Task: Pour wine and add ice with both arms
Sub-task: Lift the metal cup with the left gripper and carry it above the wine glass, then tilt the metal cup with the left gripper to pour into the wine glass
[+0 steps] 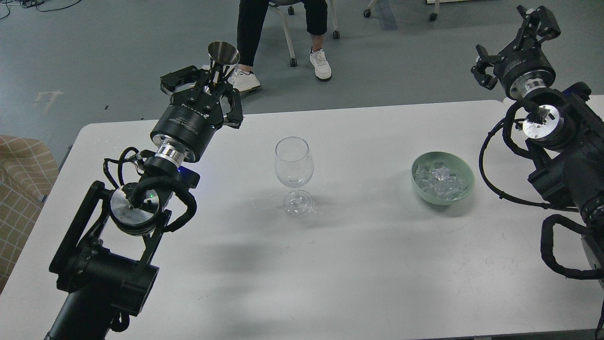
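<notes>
An empty clear wine glass (294,172) stands upright at the middle of the white table (358,264). Clear ice cubes (439,182) fill a pale green bowl (465,186) to its right. My left gripper (213,85) is shut on the stem of a small steel cone-shaped cup (222,53), held upright above the table's back edge, left of the glass. My right gripper (516,42) is open and empty, raised beyond the table's back right corner, well apart from the bowl.
A seated person's legs and white shoes (321,63) and chair wheels are on the grey floor behind the table. A tan checked cushion (21,179) lies off the table's left edge.
</notes>
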You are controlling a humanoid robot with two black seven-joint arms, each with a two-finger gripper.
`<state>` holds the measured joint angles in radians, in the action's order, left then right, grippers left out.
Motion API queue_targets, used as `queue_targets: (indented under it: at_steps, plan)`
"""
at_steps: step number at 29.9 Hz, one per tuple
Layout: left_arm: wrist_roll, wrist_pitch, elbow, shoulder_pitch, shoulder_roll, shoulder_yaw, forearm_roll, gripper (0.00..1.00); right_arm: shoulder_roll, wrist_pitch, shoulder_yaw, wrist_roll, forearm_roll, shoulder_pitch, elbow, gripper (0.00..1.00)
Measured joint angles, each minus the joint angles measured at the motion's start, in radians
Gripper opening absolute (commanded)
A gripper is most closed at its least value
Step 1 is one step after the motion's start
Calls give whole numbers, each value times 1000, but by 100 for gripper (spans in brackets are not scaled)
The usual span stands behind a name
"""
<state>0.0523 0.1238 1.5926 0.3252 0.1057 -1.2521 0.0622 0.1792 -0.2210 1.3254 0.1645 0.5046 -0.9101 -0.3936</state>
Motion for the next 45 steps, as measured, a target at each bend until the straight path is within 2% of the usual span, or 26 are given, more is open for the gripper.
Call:
queue_targets:
  at_steps: [14, 23, 37, 45]
  plan:
    - [25, 10, 24, -9, 4, 58, 108, 15, 0, 0, 0, 0, 0, 2, -7, 100]
    - [39, -1, 24, -28, 11, 110, 277, 15, 2, 0, 0, 0, 0, 1, -7, 100]
    - [39, -4, 3, -42, 22, 139, 396, 15, 5, 0, 0, 0, 0, 2, -13, 100]
    - [37, -38, -27, -51, 32, 139, 462, 15, 5, 0, 0, 0, 0, 5, -14, 100]
